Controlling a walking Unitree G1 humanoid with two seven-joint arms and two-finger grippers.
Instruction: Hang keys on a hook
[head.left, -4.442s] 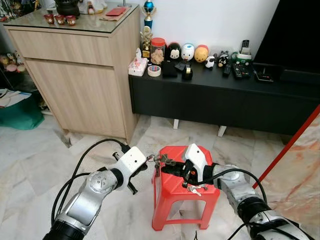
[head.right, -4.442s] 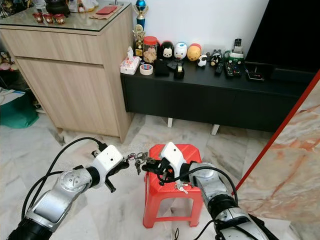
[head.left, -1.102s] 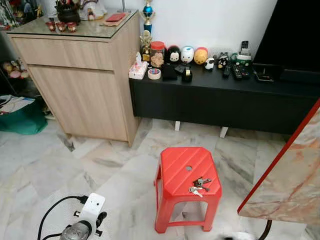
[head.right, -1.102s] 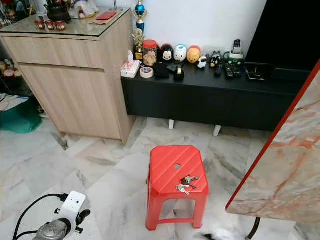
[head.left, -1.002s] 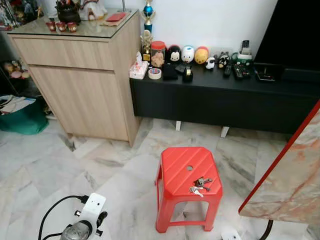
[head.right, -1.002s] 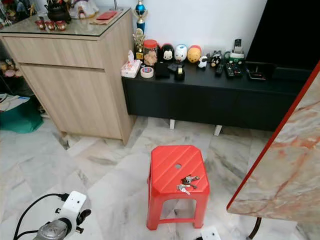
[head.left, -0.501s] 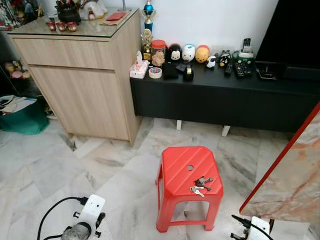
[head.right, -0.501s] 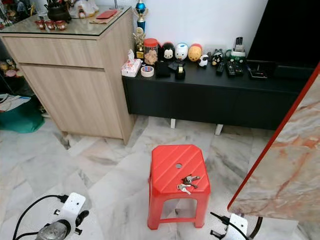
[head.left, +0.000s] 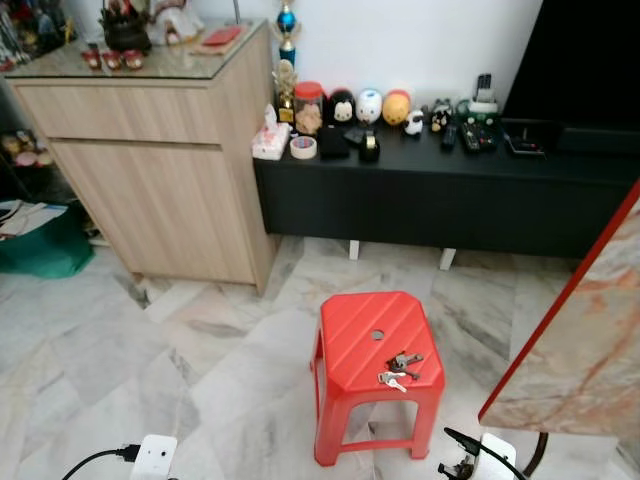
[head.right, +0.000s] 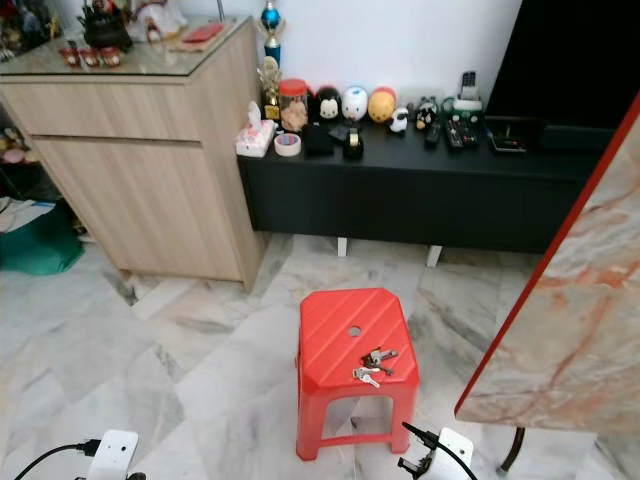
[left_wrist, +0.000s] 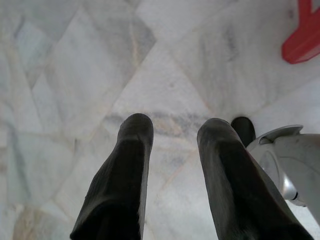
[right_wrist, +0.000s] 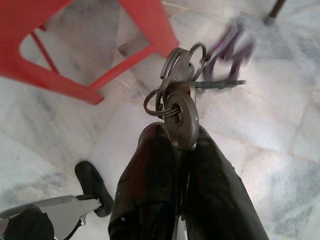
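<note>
Evidently the right hand (right_wrist: 182, 145), low at the bottom right of the head view, was pinching the keys (right_wrist: 177, 95) by one flat coin-like piece, so this light, stiff metal bunch probably swung loosely, while the left hand (left_wrist: 172, 132) was spread.

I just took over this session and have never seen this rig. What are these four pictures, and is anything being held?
This is a walking humanoid with two arms, each ending in two black fingers. The two wide pictures come from its head camera, looking down at a red stool on a marble floor; a second bunch of keys lies on the stool's seat. The close-ups come from the wrist cameras. In the right wrist picture, the right gripper is shut on a key ring, with more keys dangling blurred beyond it. The left gripper is open over bare floor, holding nothing. No hook can be made out.
</note>
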